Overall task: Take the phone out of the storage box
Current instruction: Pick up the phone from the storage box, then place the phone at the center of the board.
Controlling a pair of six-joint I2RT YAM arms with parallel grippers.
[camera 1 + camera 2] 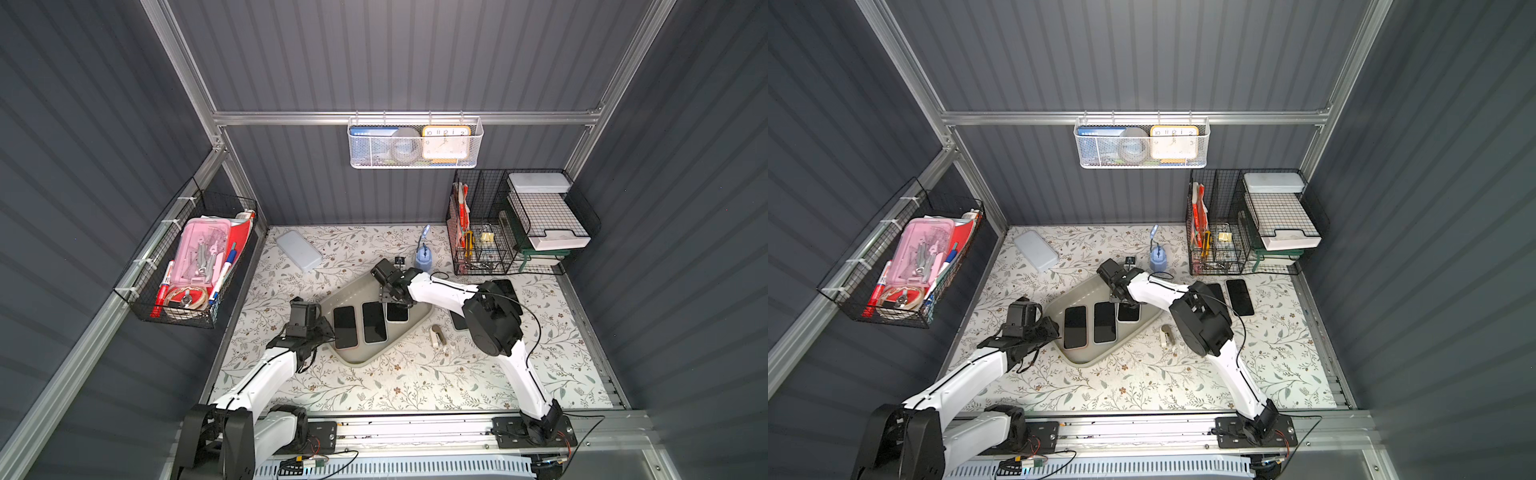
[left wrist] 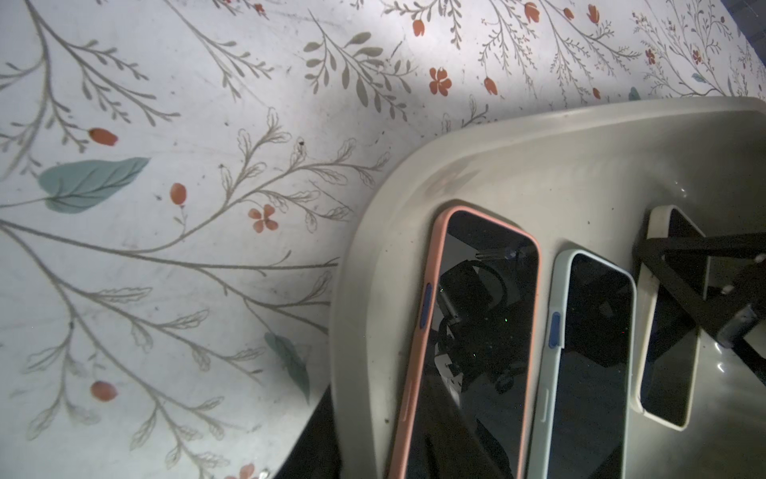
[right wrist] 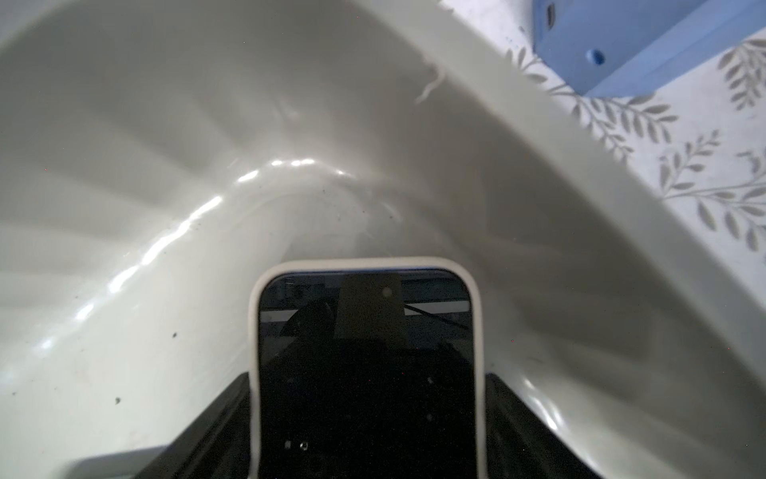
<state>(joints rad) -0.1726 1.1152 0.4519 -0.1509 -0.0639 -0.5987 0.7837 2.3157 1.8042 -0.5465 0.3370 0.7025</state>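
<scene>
Here, a desk (image 1: 374,390) covered in a pale sheet printed with grey twigs, teal leaves and small red flowers forms the floor of a booth. The booth is walled with dark grey ribbed panels (image 1: 374,62) set in an aluminium frame (image 1: 395,117). The storage box (image 1: 360,358) lies near the desk's middle, turned at an angle. It is a shallow grey-beige plastic tub, glossy inside, with rounded corners, sloped walls and a broad flat rim. Three phones lie flat in it side by side, dark glass up: a salmon-cased phone (image 2: 476,331) on the box's left-arm side, a pale-blue-cased phone (image 2: 588,365) in the middle, and a cream-cased phone (image 3: 367,373) set further toward the box's far end. The right gripper (image 1: 398,302) reaches down into the box over the cream-cased phone. Its black fingers (image 3: 224,439) are spread wide to either side of the case, close against its long edges, and whether they press on it cannot be told. The left gripper (image 1: 323,329) sits at the box's rim beside the salmon-cased phone, and how its fingers stand cannot be told. Just outside the box, on the right arm's side, lies a small stapler (image 1: 436,336).
</scene>
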